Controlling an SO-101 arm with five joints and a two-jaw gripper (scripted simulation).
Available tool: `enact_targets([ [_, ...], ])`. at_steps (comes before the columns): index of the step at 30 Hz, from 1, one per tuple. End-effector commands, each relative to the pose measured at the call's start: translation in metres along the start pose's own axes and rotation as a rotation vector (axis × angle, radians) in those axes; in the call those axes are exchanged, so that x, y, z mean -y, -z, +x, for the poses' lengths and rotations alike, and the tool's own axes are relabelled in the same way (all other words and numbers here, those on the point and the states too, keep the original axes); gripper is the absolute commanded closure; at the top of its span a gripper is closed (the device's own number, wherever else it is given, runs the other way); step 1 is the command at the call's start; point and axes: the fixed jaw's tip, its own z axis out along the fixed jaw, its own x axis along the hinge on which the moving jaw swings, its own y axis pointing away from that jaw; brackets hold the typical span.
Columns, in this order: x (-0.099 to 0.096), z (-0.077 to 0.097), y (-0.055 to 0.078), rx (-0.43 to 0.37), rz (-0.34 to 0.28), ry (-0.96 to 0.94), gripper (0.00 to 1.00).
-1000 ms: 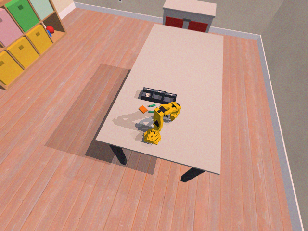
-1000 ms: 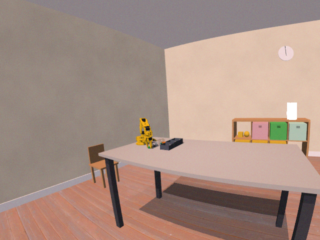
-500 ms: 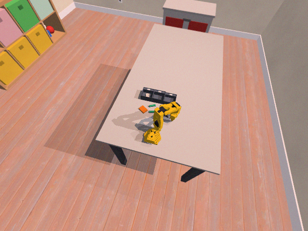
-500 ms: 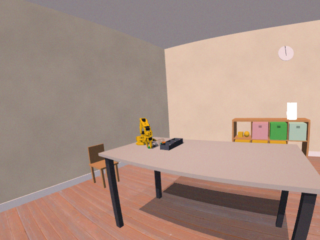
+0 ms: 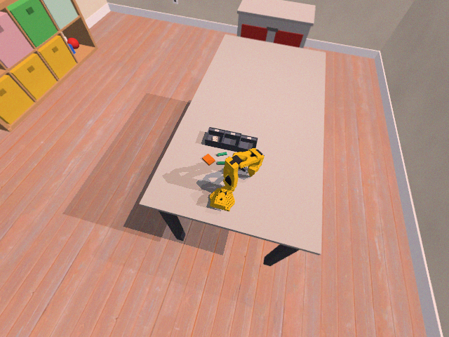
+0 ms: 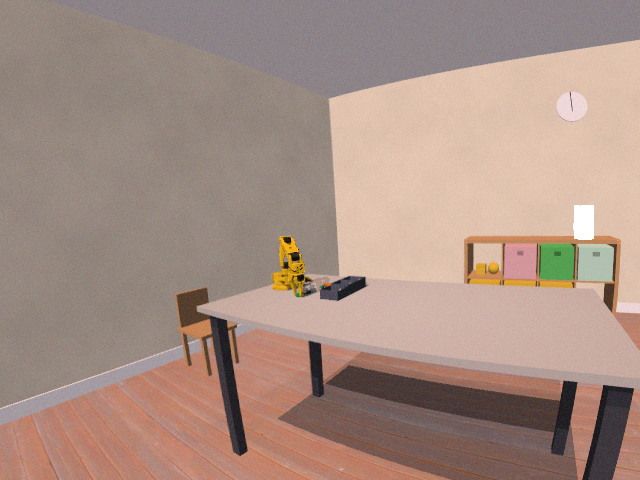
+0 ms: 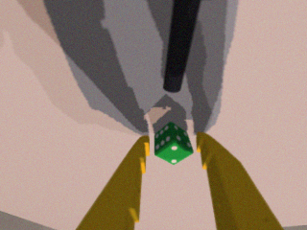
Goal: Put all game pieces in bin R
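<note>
Green die: the green die (image 6: 298, 295) (image 7: 174, 144) is down by the table (image 5: 275, 90) (image 6: 439, 320), right between the two finger tips. In the view from above I can't see it.
Which way: it is straight in front of the hand, with one corner edge turned toward the black stick. It is a cube, so it has no long side.
Hand: the yellow gripper (image 5: 251, 173) (image 6: 298, 291) (image 7: 173, 139) is a little bit apart. I see a thin gap on each side of the die, so it isn't pinched.
Next: I think the fingers should squeeze in, but a corner could make the die spin.
Black stick: the black stick (image 7: 181, 48) points at the die but doesn't touch it.
Bins: three in a row, the black bins (image 5: 224, 146) (image 6: 328, 294), ahead of the arm. I can't read which is R.
White die: one white die (image 5: 215, 138) sits in the left end bin.
Green sticks: two, the far green stick (image 5: 221, 154) and the near green stick (image 5: 220, 162).
Orange square: one orange square (image 5: 208, 159) (image 6: 326, 285), left of the sticks.
Dice: two in all that I see.

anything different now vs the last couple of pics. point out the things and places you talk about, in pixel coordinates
Nothing visibly changed: the yellow arm (image 5: 231, 174) (image 6: 292, 258) holds the same pose, and the black bins (image 5: 231, 147) (image 6: 330, 293), the orange piece (image 5: 208, 159) and the two green pieces (image 5: 222, 154) beside it lie where they were.
</note>
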Motion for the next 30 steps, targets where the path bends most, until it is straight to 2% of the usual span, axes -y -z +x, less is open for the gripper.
enact_targets([
  [1,0.0015,0.0023,0.0016,-0.006,0.016,-0.003,0.85],
  [13,0.0015,0.0023,0.0016,-0.006,0.016,-0.003,0.95],
  [30,0.0015,0.0023,0.0016,-0.006,0.016,-0.003,1.00],
])
